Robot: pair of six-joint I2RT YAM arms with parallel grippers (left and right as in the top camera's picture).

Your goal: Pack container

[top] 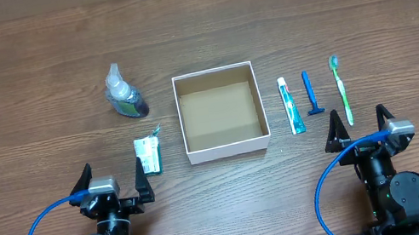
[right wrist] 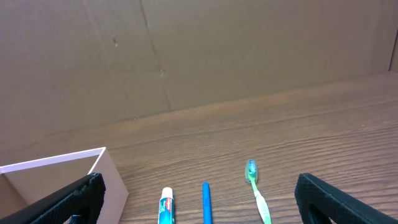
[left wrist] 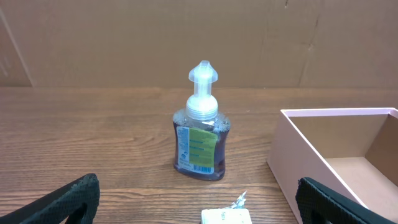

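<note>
Label on bottle, left wrist and overhead

Wood-grain table. Square container sits mid-table, white walls, brown floor. Left of it: clear pump bottle of purple liquid, upright, well apart from the box. Small green-and-white packet lies flat near the box's near-left corner. Right of it, side by side, not touching: toothpaste tube, blue razor, green toothbrush.
</note>
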